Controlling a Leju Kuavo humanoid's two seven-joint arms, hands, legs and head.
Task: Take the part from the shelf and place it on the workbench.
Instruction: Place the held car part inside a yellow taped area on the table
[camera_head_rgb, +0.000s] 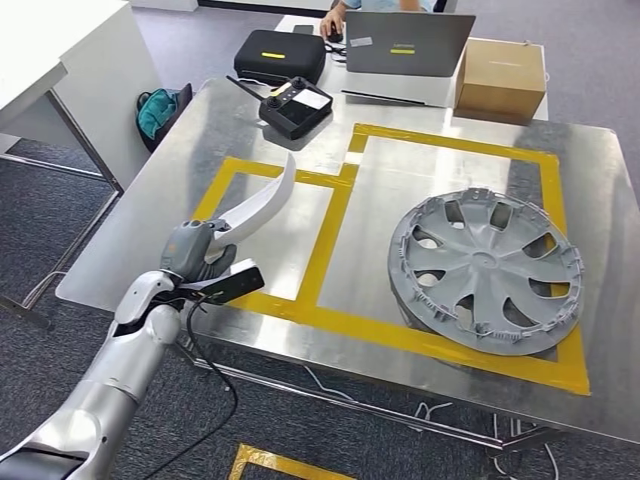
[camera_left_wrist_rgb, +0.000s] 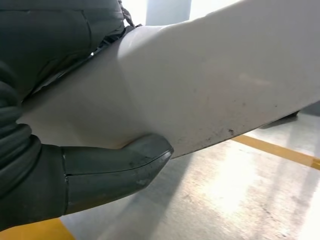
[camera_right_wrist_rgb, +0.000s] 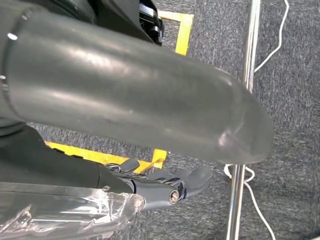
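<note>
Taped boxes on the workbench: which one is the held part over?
The smaller, left taped box; the left hand holds the white curved part above it. The larger holds the wheel cover.

Hubcap (camera_head_rgb: 487, 268) lying inside yellow tape (camera_head_rgb: 332, 215) outline; controller (camera_head_rgb: 296, 105), black case (camera_head_rgb: 279, 55), laptop (camera_head_rgb: 407, 42), cardboard box (camera_head_rgb: 501, 76) sitting beyond; person's hand (camera_head_rgb: 332, 20) resting behind.

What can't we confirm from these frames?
- Left hand fingers on the white curved part: left wrist view shows the thumb; the part covers the others.
- Right hand: open or shut unclear, too close in right wrist view.
- Person: cut off by head view's top edge.
</note>
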